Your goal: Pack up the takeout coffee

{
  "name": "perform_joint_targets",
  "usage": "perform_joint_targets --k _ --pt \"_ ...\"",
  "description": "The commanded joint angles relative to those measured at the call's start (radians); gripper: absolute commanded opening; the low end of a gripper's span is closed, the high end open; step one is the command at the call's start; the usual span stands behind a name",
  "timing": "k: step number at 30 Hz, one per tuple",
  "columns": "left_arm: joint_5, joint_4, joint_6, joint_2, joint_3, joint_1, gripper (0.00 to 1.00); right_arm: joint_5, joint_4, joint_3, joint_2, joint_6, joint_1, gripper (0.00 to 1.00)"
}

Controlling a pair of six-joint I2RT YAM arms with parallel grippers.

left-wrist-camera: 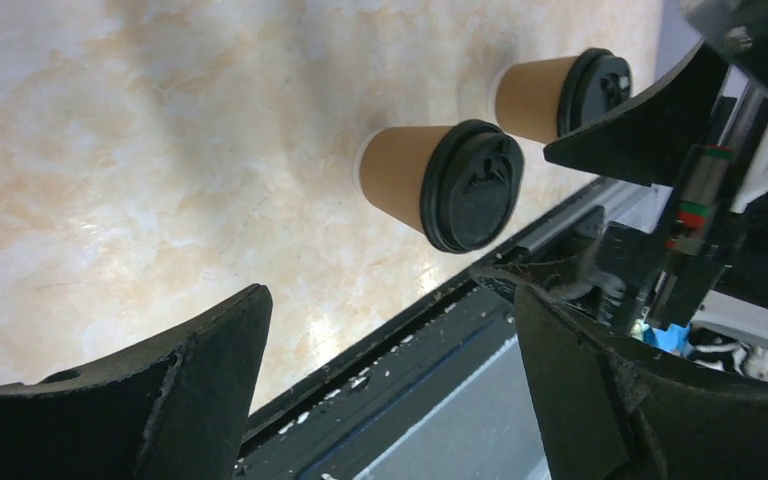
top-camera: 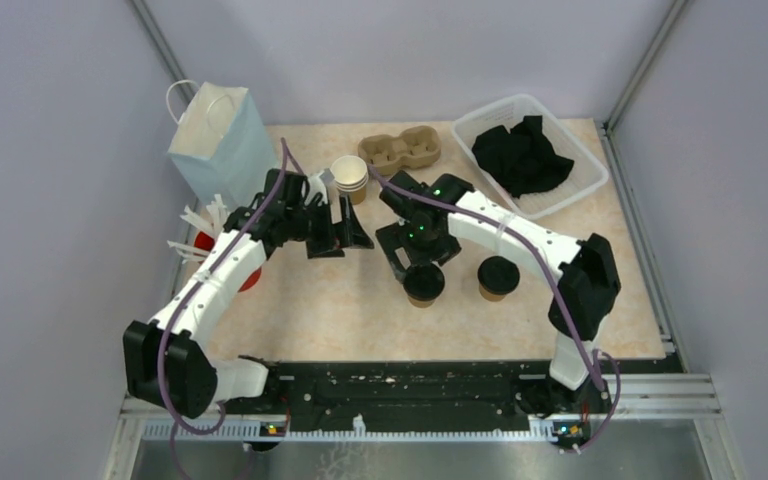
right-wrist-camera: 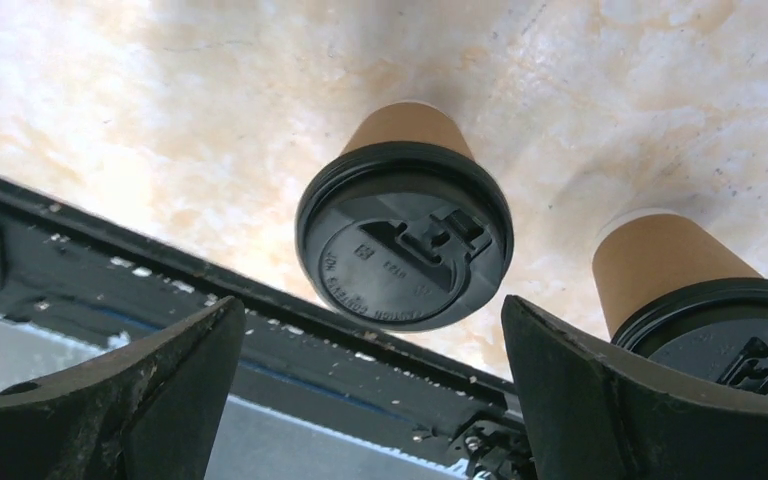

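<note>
Packing was judged not yet begun. The first cup (top-camera: 423,284) stood upright and lidded on the table (top-camera: 330,310), directly beneath the right gripper (right-wrist-camera: 372,390), and the second cup (top-camera: 498,277) was set just beside it, not touching. The right gripper's jaws were spread wide and nothing was held; the first cup's lid was framed between them, apparently for a grasp from above. The left gripper (left-wrist-camera: 390,385) was likewise spread wide and empty, kept aside, probably to leave room. The carrier (top-camera: 400,150) lay unfilled at the back, well apart.
</note>
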Motion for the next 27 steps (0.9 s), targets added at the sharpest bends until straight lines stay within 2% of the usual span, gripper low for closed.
perform_joint_targets --k 1,3,6,12,19,27 --pt "0.181 0.094 -0.049 0.018 -0.02 -0.001 0.97 -0.083 -0.003 -0.001 -0.127 0.006 -0.05 0.98" --pt "0.249 0.199 -0.133 0.019 -0.084 -0.023 0.96 -0.237 0.128 -0.162 -0.269 0.011 -0.153 0.97" --pt "0.307 0.35 -0.251 0.048 -0.149 -0.087 0.92 -0.485 0.335 -0.375 -0.384 0.022 -0.28 0.93" --pt "0.337 0.404 -0.265 0.162 -0.149 -0.157 0.83 -0.777 0.606 -0.606 -0.422 0.027 -0.429 0.79" --pt "0.342 0.413 -0.225 0.239 -0.18 -0.159 0.7 -0.86 0.629 -0.637 -0.345 -0.081 -0.469 0.65" --pt "0.344 0.432 -0.193 0.35 -0.134 -0.182 0.7 -0.848 0.588 -0.618 -0.278 -0.151 -0.488 0.6"
